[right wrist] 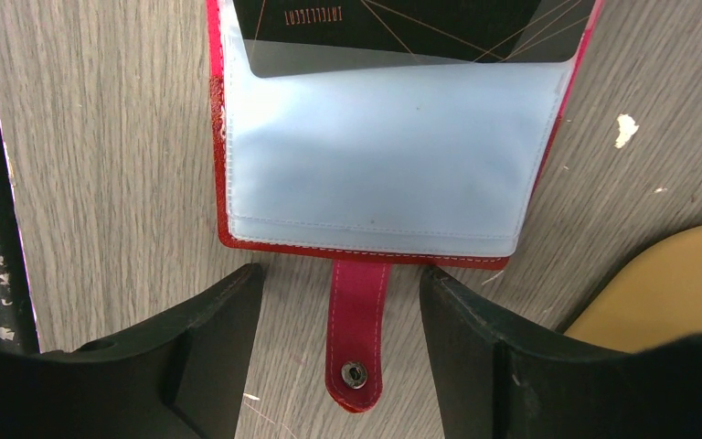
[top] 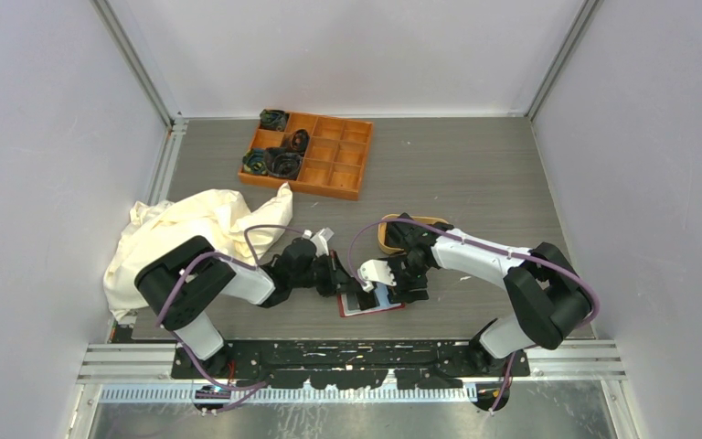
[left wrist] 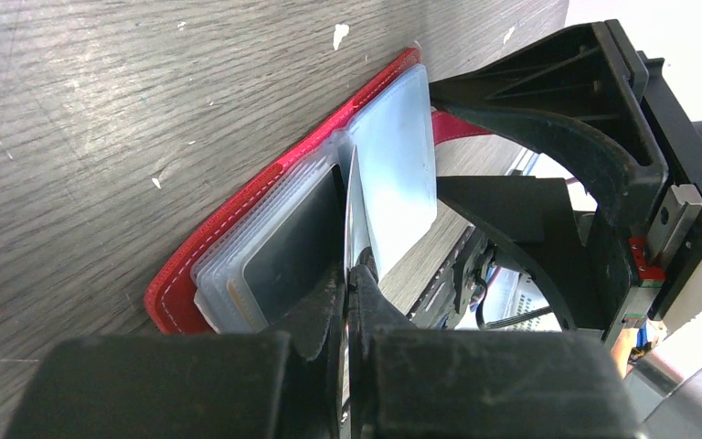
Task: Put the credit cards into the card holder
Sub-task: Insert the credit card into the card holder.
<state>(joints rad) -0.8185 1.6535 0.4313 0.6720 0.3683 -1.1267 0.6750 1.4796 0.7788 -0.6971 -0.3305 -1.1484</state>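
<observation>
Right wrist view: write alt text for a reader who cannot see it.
A red card holder lies open on a wooden table, a black card at its far end. Its snap tab points between the fingers of the open right gripper.

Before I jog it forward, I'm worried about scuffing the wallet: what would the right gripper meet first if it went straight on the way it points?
Probably the table top or the near edge of the card holder, with the snap tab lying between the open fingers of the right gripper; depth is unclear.
</observation>
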